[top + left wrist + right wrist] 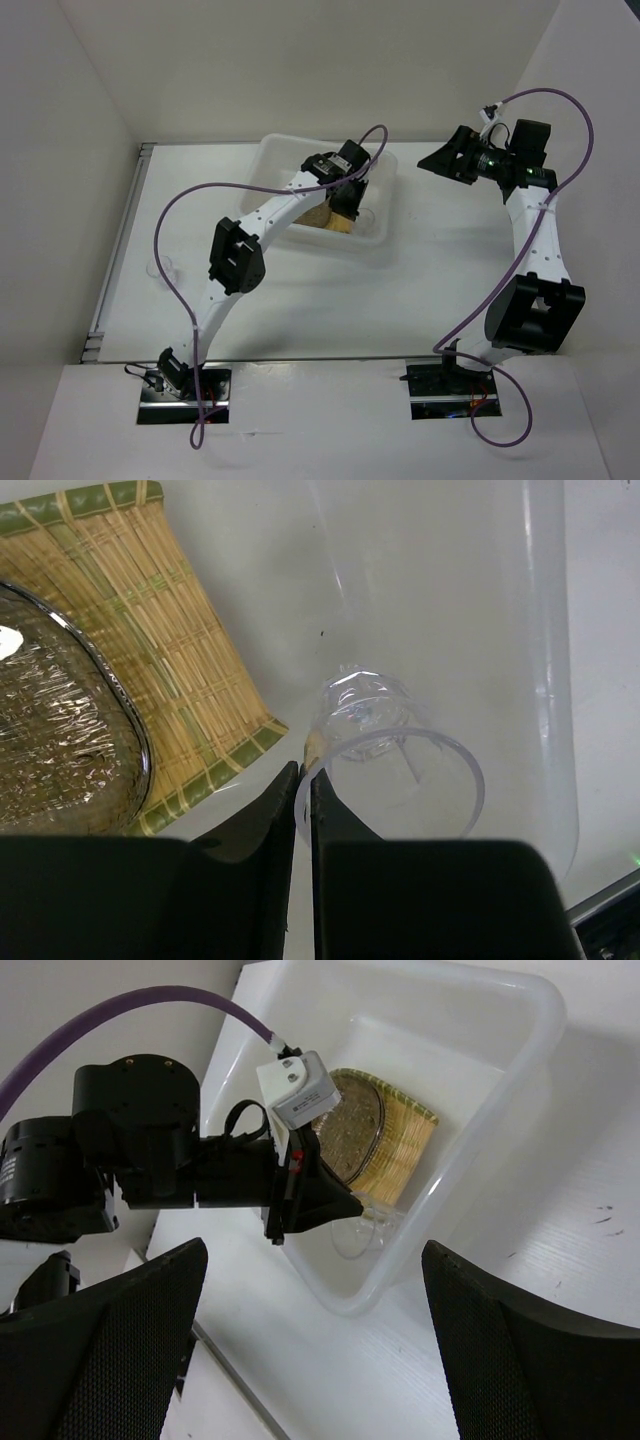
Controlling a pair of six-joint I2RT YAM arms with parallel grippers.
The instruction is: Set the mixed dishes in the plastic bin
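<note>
Left end effector [303,780] inside large translucent white plastic bin [530,1030], jaws almost closed, pinching rim of small clear glass cup [390,745]. Cup body sits right of fingers, just beside yellow bamboo-weave fan-shaped plate [170,650]. Right end effector [447,160] wide open, empty, farther off.

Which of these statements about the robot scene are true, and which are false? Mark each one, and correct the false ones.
1. The left fingers pinch the rim of a clear glass cup inside the plastic bin. True.
2. The bamboo-patterned plate lies on the table outside the bin. False: it lies inside the bin.
3. A grey-brown saucer rests on the plate. True.
4. The right fingers grip a cup. False: they are spread wide, hold nothing, and are outside the bin.
</note>
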